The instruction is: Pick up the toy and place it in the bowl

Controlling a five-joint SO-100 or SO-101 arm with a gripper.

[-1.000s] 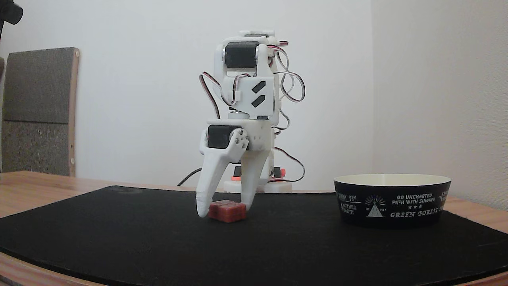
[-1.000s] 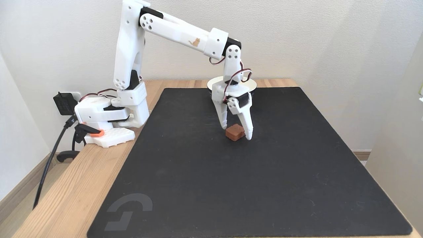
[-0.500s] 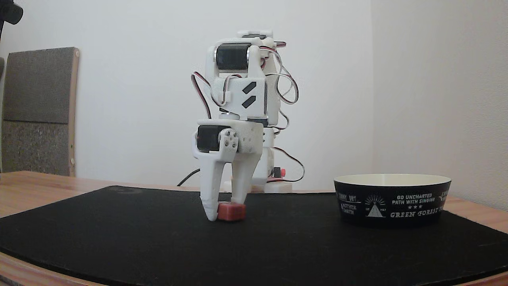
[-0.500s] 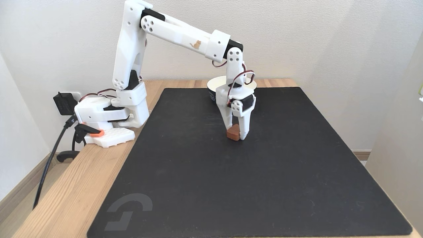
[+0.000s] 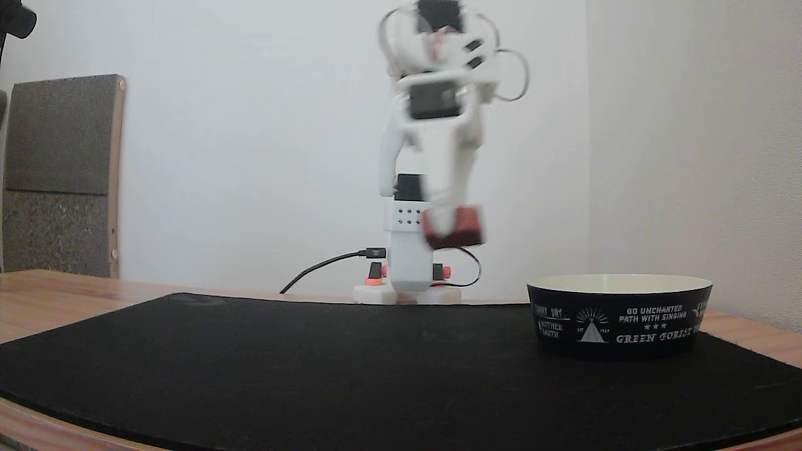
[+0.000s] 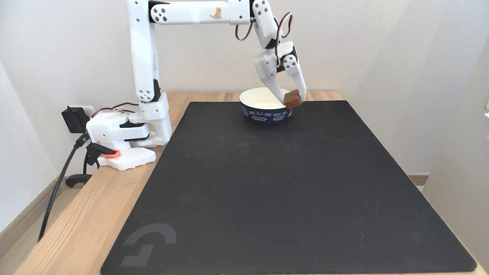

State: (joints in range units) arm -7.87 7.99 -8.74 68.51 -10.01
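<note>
The arm is raised, its forearm level across a fixed view's top. The end effector (image 6: 294, 98), angled downward, is clamped on the red toy block (image 6: 292, 99), held above the bowl (image 6: 263, 113) rim at upper centre.

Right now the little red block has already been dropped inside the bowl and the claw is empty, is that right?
No. The toy is held in the gripper, in the air above the mat, as the low fixed view shows; the bowl sits off to its right there. It is not in the bowl yet.
</note>
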